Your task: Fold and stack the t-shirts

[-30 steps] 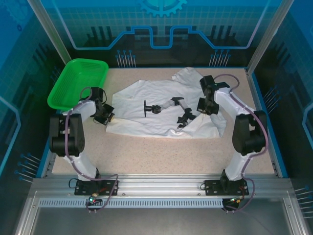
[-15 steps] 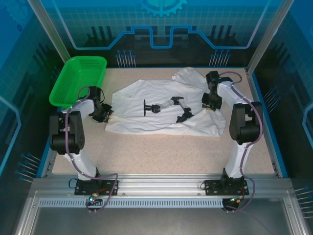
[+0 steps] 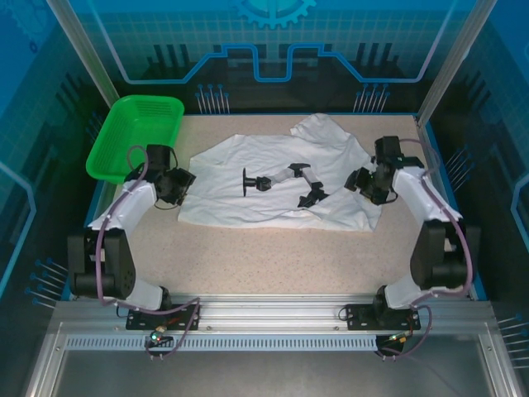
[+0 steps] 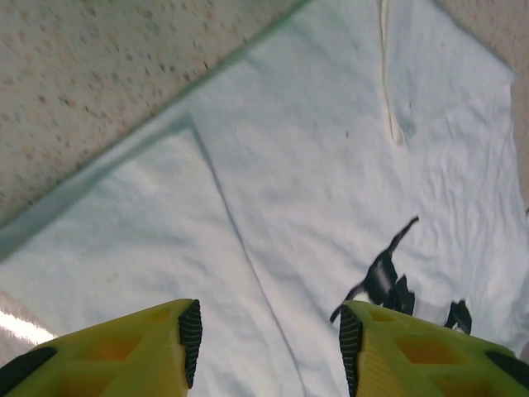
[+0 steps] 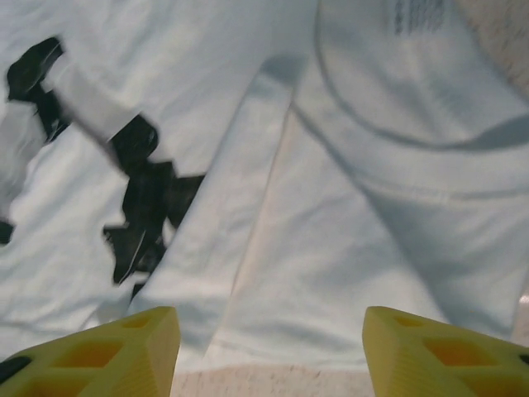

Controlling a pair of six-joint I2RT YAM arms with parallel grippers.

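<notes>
Shirt [image 3: 223, 165] flat on table [image 3: 248, 256], centre, only near side flap folded in. Left gripper [image 3: 177, 184] and right gripper [image 3: 364, 180] spread, empty, over opposite shirt edges. Risk: low fingertip snags flap, drags fold open; rumpled far end skews next fold.

Bare table [image 3: 273, 256] runs wide between the hem of the t-shirt [image 3: 273, 178] and the near edge, free for passage. The shirt itself lies flat across the middle (no real barrier). The green basket [image 3: 124, 141] fills the far left corner, just behind the left arm [image 3: 132, 203]; the right arm [image 3: 413, 194] lines the right edge
</notes>
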